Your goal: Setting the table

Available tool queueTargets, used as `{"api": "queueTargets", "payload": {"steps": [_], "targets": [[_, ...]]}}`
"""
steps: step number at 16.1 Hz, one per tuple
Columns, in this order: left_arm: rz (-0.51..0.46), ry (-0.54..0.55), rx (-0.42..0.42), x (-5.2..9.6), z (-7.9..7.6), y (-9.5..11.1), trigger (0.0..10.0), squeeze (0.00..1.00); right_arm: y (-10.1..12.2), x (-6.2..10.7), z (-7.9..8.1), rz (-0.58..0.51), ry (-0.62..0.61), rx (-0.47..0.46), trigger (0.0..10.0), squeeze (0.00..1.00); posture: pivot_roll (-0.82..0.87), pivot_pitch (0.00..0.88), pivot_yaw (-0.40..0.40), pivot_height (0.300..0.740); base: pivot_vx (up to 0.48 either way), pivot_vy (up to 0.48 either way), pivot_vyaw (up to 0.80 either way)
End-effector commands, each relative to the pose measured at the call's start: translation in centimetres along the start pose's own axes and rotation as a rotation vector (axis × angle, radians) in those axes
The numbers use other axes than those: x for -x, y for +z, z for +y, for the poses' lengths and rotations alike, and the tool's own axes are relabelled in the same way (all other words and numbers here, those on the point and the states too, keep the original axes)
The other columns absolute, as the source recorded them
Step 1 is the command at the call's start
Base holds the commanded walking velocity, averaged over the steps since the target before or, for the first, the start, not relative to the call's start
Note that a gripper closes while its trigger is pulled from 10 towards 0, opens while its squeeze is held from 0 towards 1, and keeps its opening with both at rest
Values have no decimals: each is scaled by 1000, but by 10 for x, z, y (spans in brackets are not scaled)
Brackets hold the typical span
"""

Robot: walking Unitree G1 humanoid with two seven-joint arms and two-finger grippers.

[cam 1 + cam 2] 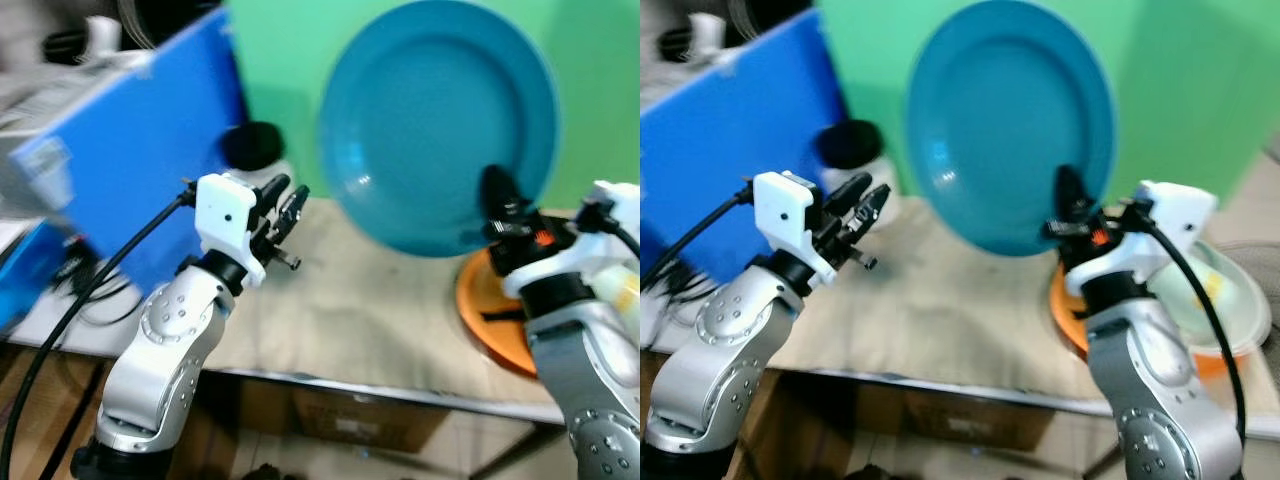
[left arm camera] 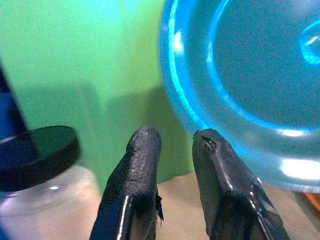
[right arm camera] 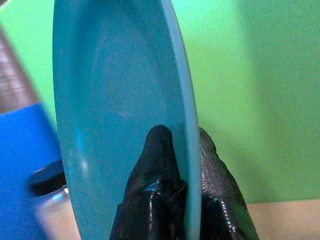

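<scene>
Nearest the robot, the two silver arms rose from below the front edge of the table (image 1: 330,300), whose top was covered with a beige cloth. On the right, the right gripper (image 3: 182,150) was clenched on the lower rim of the blue plate (image 1: 440,120), one black finger on the plate's hollow face and the other behind it, so the rim ran between them. The plate stood nearly on edge in the air, its face turned toward the robot and somewhat leftward, its bulk rising above and to the left of the gripper. Just below that wrist, at the table's right end, lay an orange plate (image 1: 485,320) with a pale bowl (image 1: 1215,290) on it. On the left, the left gripper (image 2: 172,145) hovered over the cloth with its fingers slightly parted and grasping nothing, pointing toward the far right, where the blue plate's rim hung close beyond the fingertips. The bare cloth between the two arms seemed the likely place for the plate, so the coming move probably turned on tipping it flat from its upright hold; the right arm carried it, the left being near enough to steady it. Farther off stood a jar with a black lid (image 1: 252,145), a blue board (image 1: 140,160) leaning at the left, and a green wall (image 1: 290,60) behind
</scene>
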State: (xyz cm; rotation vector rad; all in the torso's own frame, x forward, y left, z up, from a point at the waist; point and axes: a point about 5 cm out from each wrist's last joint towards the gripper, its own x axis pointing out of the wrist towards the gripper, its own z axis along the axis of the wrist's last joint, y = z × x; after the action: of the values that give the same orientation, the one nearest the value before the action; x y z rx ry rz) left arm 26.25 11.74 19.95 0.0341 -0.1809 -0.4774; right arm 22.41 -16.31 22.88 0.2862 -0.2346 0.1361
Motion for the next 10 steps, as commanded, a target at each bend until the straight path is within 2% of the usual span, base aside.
{"api": "queueTargets", "payload": {"steps": [1,6,8,10], "targets": [[5,42,-12,3,7,-1,10000,0,12,3,5,-77,15,32,10000,0,67,0,91,740,0,0,-800],[-29,56,6,-1,7,4,10000,0,17,3,10,-111,37,32,10000,0,59,0,95,740,0,0,-800],[-30,90,-5,-2,12,6,10000,0,15,2,13,-99,56,15,10000,0,61,0,91,740,0,0,-800],[-32,101,-50,-1,16,8,10000,0,11,0,16,-79,63,20,10000,0,63,0,88,740,0,0,-800]]}}
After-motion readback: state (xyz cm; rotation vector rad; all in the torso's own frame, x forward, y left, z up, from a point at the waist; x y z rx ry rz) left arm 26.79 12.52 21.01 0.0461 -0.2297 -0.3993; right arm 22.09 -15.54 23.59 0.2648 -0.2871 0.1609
